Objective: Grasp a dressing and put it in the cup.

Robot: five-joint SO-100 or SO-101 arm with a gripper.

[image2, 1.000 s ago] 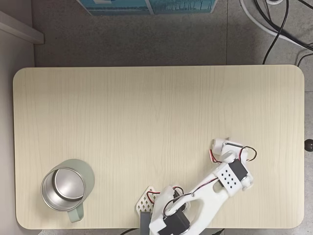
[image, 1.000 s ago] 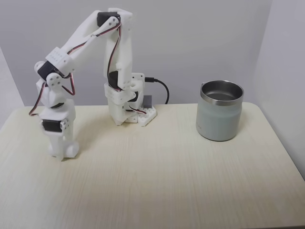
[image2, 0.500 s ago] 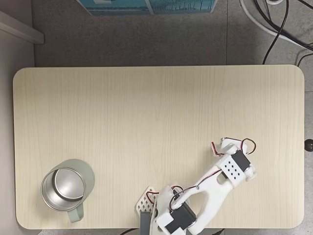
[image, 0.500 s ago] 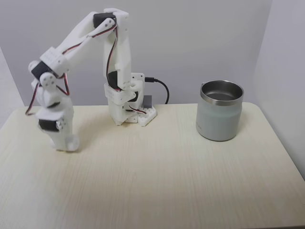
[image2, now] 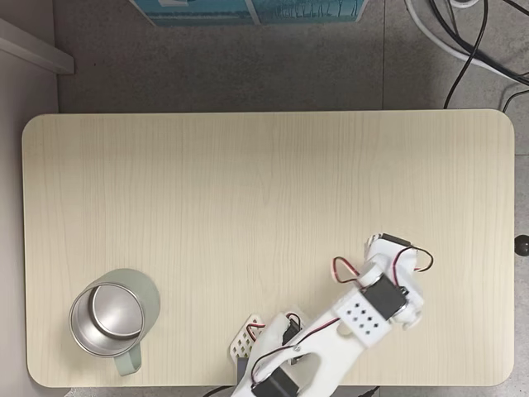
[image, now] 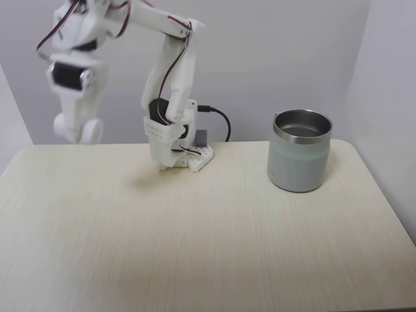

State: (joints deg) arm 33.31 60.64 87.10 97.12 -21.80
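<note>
The cup [image: 300, 162] is a pale grey-green mug with a steel rim, upright at the table's right in a fixed view. From above, the cup [image2: 107, 318] sits near the bottom left corner with an empty interior. My gripper [image: 77, 132] hangs high above the table's left end, pointing down and motion-blurred. A rounded white lump at its tips looks like the dressing [image: 84, 130], with the fingers closed around it. From above, the gripper [image2: 384, 245] lies under the white arm at the lower right.
The arm's base [image: 172, 146] stands at the table's back edge with a black cable [image: 221, 120] behind it. The pale wood table [image2: 248, 190] has rounded corners. On the floor are a blue box [image2: 248, 10] and cables [image2: 471, 41].
The gripper rose from the table surface at the left to well above it. The arm's upper links swung upward. The cup stayed put.
</note>
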